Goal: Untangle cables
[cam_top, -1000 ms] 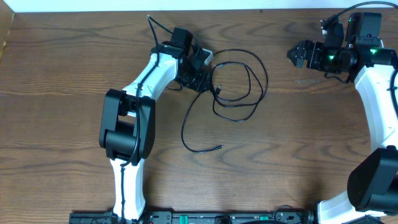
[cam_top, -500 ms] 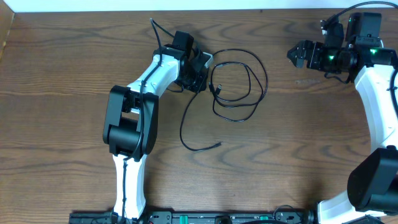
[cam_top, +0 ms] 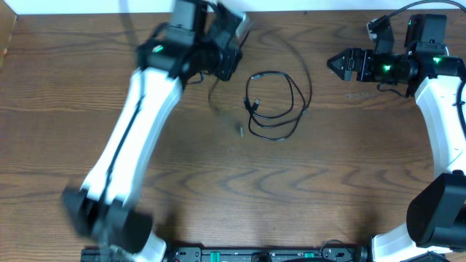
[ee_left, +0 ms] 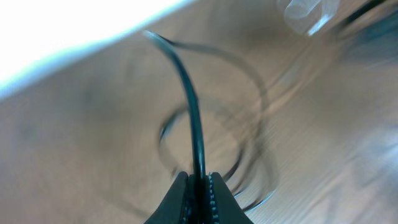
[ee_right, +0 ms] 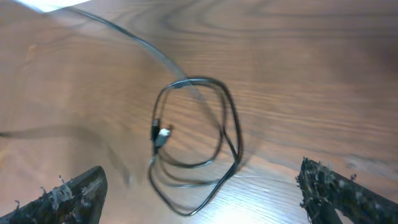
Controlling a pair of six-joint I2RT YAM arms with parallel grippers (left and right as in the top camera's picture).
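**Left tool pinches the black cable; right tool spread wide at the far right**

At the near edge, the left arm (cam_top: 131,138) starts low on the left and runs as a heavy blur across the wooden surface (cam_top: 364,182) toward the far centre. The right arm (cam_top: 437,124) rises along the right side in sharp focus.

In the middle of the surface, a little toward the far side, most of the black cable (ee_left: 193,112) lies in a few loose overlapping loops. A small plug (ee_right: 163,133) rests just inside the left of those loops. In the right wrist view the loops lie flat on the wood, beyond and between that tool's two fingers.

Farther back, the left tool (ee_left: 198,186) sits near the far edge, left of the loops. Its fingers are pressed together on a strand of the black cable, which rises straight out of the grip and curves away to the left. A faint, smeared strand runs from that tool toward the loops. It seems to be the same cable, though the blur leaves this uncertain.

At the far right, the right tool (cam_top: 335,63) points left toward the loops, well apart from them. Its fingers are spread wide and hold nothing.
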